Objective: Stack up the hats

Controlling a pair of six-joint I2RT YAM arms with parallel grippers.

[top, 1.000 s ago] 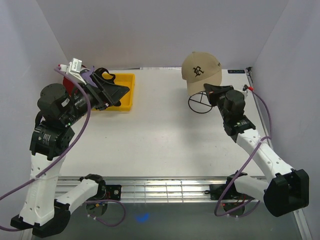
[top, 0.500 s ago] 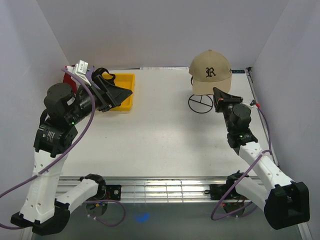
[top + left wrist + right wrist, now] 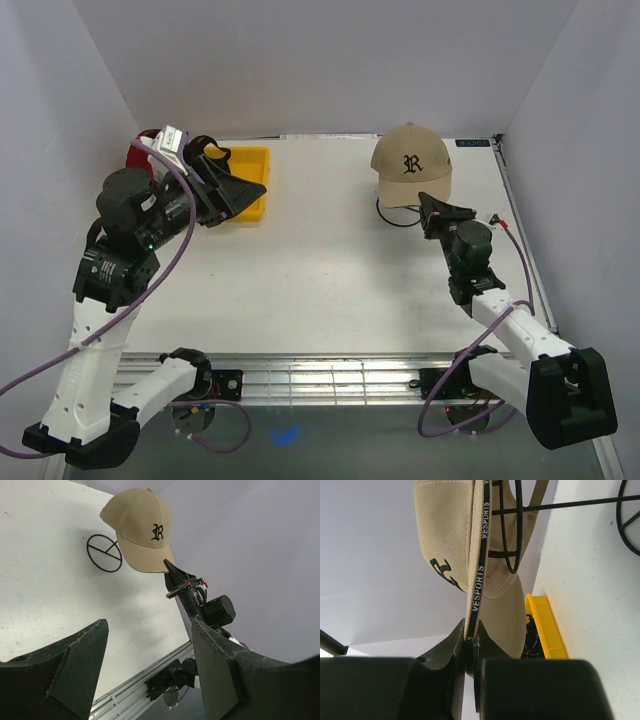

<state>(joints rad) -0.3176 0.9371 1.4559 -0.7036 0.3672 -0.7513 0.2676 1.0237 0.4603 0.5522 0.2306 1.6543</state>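
Nearest you, at about 3 o'clock on the counter (image 3: 320,270), your right tool (image 3: 434,206) is clenched on the brim of the tan hat (image 3: 410,160). The right wrist view shows its pads (image 3: 457,650) pinching the brim's lettered edge. The hat itself sits at 1 o'clock, draped over the black wire stand (image 3: 398,212), so I judge you are seating this hat on the stand as the base of the stack. Your next move calls for letting the brim go and backing the tool off toward you without tugging the hat askew. Farther out, at 10 o'clock, your left tool (image 3: 238,172) hangs released and holds nothing, above the yellow tray (image 3: 255,160). Beyond it, at 11 o'clock, a dark red hat (image 3: 138,157) shows partly behind the left arm, and looks the likely next pick. A black hat in the yellow tray and a purple one by the red hat can also be seen in part.
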